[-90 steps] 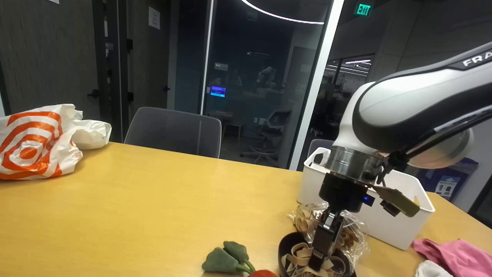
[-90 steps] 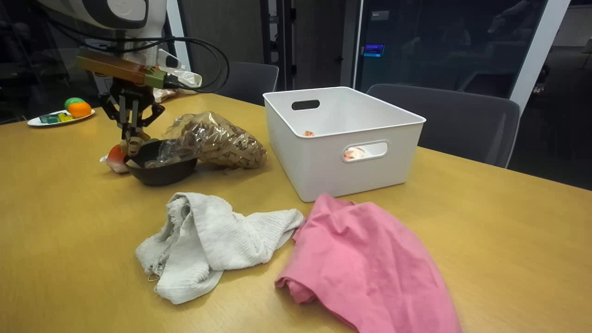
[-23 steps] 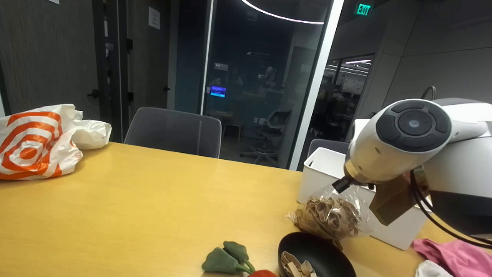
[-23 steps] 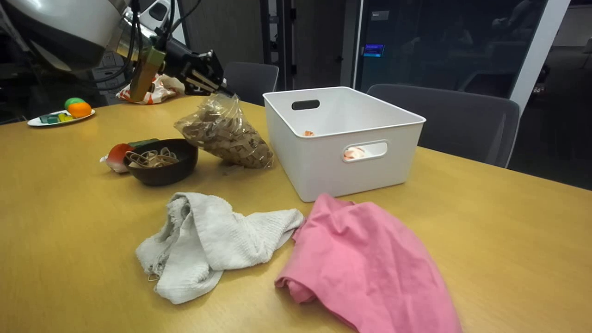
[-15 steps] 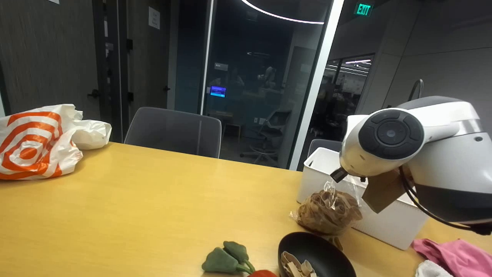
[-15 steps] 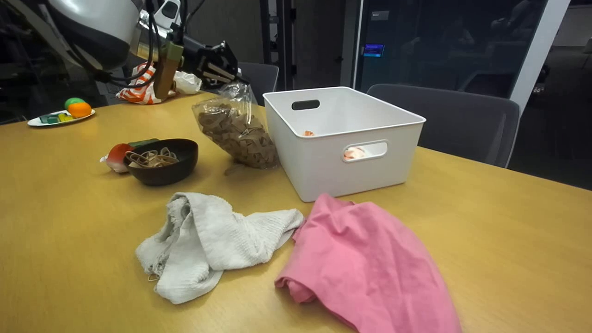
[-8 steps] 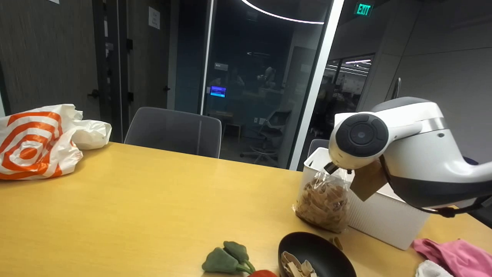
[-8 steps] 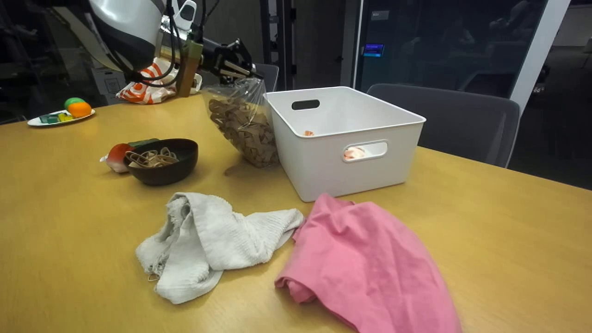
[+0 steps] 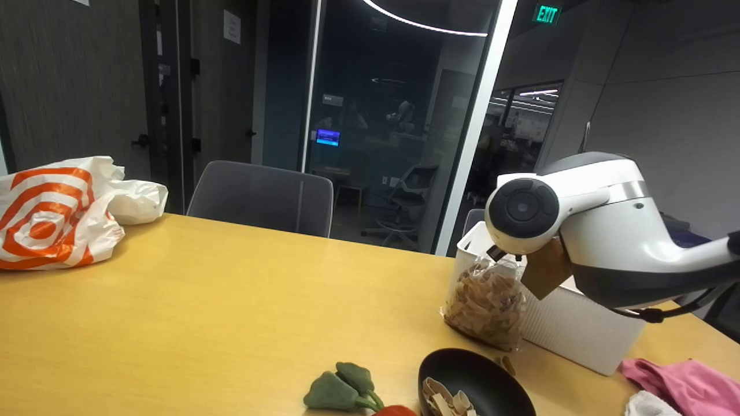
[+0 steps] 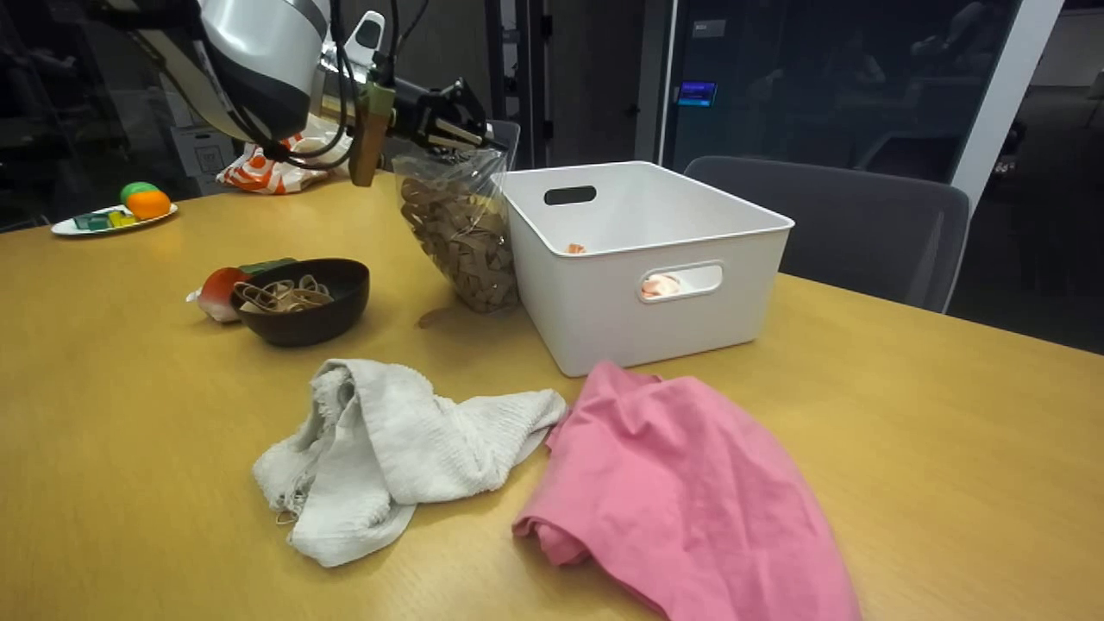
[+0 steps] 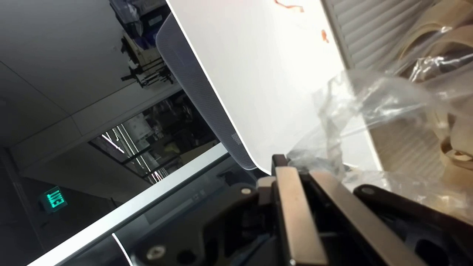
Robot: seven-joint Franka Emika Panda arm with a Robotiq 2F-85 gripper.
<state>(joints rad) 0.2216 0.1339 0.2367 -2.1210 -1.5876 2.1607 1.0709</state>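
Observation:
My gripper [image 11: 290, 166] is shut on the top film of a clear plastic bag [image 10: 466, 246] of tan curled strips. In the wrist view the pinched film [image 11: 332, 122] runs from the fingertips. The bag hangs below the gripper, tilted, close beside the end of a white bin [image 10: 664, 310]; I cannot tell whether its bottom rests on the table. In an exterior view the bag [image 9: 485, 306] covers part of the bin [image 9: 578, 329], and the fingers are mostly hidden by the wrist. A black bowl [image 10: 302, 328] with some tan strips [image 10: 289, 295] stands near the bag.
A small loose piece [image 10: 424, 322] lies between bowl and bag. A red-and-white item [image 10: 220, 293] and green pieces [image 9: 338, 390] lie by the bowl. A white towel [image 10: 405, 448] and pink cloth [image 10: 681, 492] lie before the bin. Pinkish items [image 10: 662, 286] are inside it.
Six seconds ago the gripper pointed down over the bowl, with the bag lying against it. Since then it has gripped the bag, tilted, pulled it upright and moved it beside the bin. Fewer strips show in the bowl.

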